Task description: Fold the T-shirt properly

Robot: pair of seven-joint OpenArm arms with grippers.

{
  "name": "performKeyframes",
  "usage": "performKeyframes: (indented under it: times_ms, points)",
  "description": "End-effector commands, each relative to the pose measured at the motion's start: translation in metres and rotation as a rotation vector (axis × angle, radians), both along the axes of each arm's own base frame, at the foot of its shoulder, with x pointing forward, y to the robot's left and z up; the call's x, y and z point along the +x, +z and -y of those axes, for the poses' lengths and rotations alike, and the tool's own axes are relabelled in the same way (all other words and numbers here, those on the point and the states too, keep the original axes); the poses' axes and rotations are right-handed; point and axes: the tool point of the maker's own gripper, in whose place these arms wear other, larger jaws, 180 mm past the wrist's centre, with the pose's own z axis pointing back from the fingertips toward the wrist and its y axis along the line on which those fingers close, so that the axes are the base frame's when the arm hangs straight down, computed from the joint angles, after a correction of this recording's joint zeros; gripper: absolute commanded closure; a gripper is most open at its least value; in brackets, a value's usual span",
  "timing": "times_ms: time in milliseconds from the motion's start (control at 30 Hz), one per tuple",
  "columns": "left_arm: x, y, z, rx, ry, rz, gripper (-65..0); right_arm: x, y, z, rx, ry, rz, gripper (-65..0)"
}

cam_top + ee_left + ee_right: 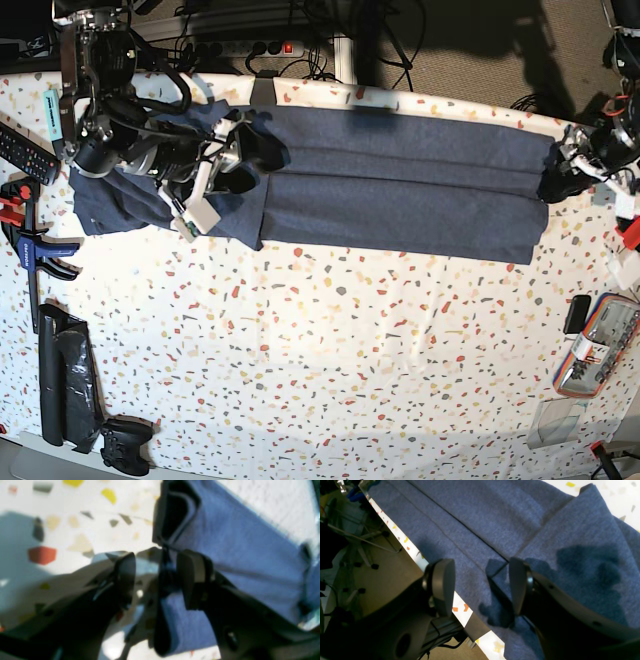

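Note:
The dark blue T-shirt (400, 180) lies as a long folded band across the far side of the speckled table (330, 340). My right gripper (245, 140) hovers over its left end. In the right wrist view that gripper (480, 586) is open, both pads above a folded corner of the T-shirt (482, 517) near the table edge. My left gripper (555, 175) is at the band's right end. In the left wrist view it (160, 578) is open, with a hanging fold of the T-shirt (237, 550) between its pads, not pinched.
A remote (15, 150), a blue-and-red clamp (30, 240), a black pouch (65, 380) and a game controller (125, 445) line the left side. A pencil case (600, 350) and a small black device (577, 312) sit at the right. The table edge (415, 552) drops to a cabled floor.

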Motion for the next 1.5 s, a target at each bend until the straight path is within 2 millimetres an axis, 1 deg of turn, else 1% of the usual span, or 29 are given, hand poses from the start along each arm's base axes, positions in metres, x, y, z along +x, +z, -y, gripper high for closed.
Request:
performKeyframes:
  times_ms: [0, 100, 167, 300, 500, 600, 700, 833, 967, 1033, 1133, 1167, 1333, 1467]
  points:
    - [0.006, 0.011, -0.005, -0.021, -0.001, 0.036, -29.4, 0.006, 0.012, 0.000, 0.016, 0.003, 0.041, -34.0]
    - [0.000, 0.010, 0.002, -0.133, -0.001, 0.020, -29.2, 0.006, 0.012, 0.000, 0.016, 0.003, 0.041, -34.0]
    - [-0.002, 0.011, 0.006, -0.176, -0.002, 0.012, -29.2, 0.006, 0.012, 0.000, 0.016, 0.003, 0.041, -34.0]
    - [-0.001, 0.012, 0.012, -0.206, 0.005, 0.021, -29.2, 0.006, 0.012, 0.000, 0.016, 0.003, 0.041, -34.0]
    - [0.002, 0.007, 0.035, -0.266, 0.013, 0.032, -29.2, 0.006, 0.012, 0.000, 0.015, 0.004, 0.040, -34.0]
    - [0.008, 0.008, 0.042, -0.275, 0.010, 0.043, -29.2, 0.006, 0.012, 0.000, 0.015, 0.004, 0.040, -34.0]
    - [0.009, 0.005, 0.050, -0.273, -0.010, 0.030, -28.9, 0.006, 0.012, 0.000, 0.016, 0.004, 0.040, -34.0]
    - [0.007, 0.002, 0.060, -0.296, -0.013, 0.025, -24.2, 0.006, 0.012, 0.000, 0.016, 0.003, 0.041, -34.0]
    - [0.005, -0.002, 0.060, -0.273, -0.023, 0.010, -20.0, 0.006, 0.012, 0.000, 0.017, 0.003, 0.041, -34.0]
    - [0.003, -0.005, 0.060, -0.255, -0.032, -0.002, -13.5, 0.006, 0.012, 0.000, 0.016, 0.003, 0.041, -34.0]
    - [0.004, -0.004, 0.060, -0.258, -0.030, 0.000, -1.2, 0.007, 0.012, 0.000, 0.018, 0.002, 0.043, -34.0]
    - [0.005, -0.004, 0.060, -0.258, -0.030, 0.003, 0.0, 0.007, 0.012, 0.000, 0.018, 0.003, 0.043, -34.0]
    - [0.010, 0.002, 0.057, -0.256, -0.031, 0.019, 0.0, 0.006, 0.012, 0.000, 0.016, 0.004, 0.040, -34.0]
    - [0.013, 0.007, 0.043, -0.219, -0.030, 0.029, 0.0, 0.006, 0.012, 0.000, 0.015, 0.004, 0.040, -34.0]
